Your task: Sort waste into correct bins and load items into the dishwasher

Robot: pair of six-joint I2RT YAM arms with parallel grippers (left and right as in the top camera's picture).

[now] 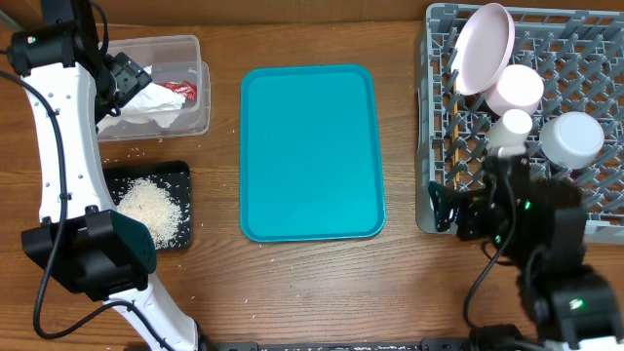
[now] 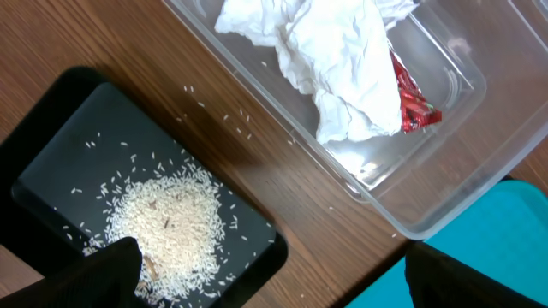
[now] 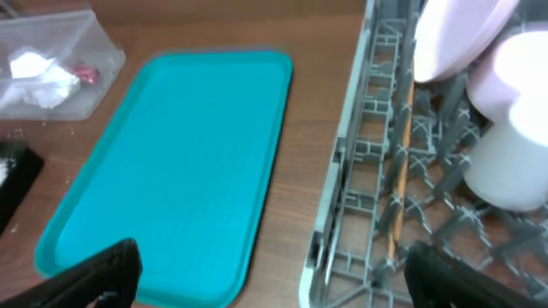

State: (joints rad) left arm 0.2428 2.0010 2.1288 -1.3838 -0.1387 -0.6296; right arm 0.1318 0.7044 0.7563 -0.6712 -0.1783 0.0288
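Observation:
The clear tub [image 1: 200,97] at the back left holds the crumpled white napkin [image 1: 146,105] and the red wrapper [image 1: 183,91]; both also show in the left wrist view, napkin [image 2: 338,64] and wrapper [image 2: 413,103]. The black tray [image 1: 177,185] holds a heap of rice [image 1: 151,207], seen too in the left wrist view [image 2: 167,224]. The grey rack [image 1: 434,127] holds a pink plate [image 1: 485,47], a second pale-pink dish [image 1: 515,88], a white cup [image 1: 511,127], a grey-white bowl [image 1: 571,138] and chopsticks [image 3: 399,162]. My left gripper [image 2: 270,282] is open above the tub. My right gripper [image 3: 270,274] is open by the rack's front left corner.
The teal serving tray [image 1: 312,151] lies empty mid-table. Loose rice grains [image 1: 136,153] dot the wood between tub and black tray. My left arm [image 1: 63,175] runs along the left edge.

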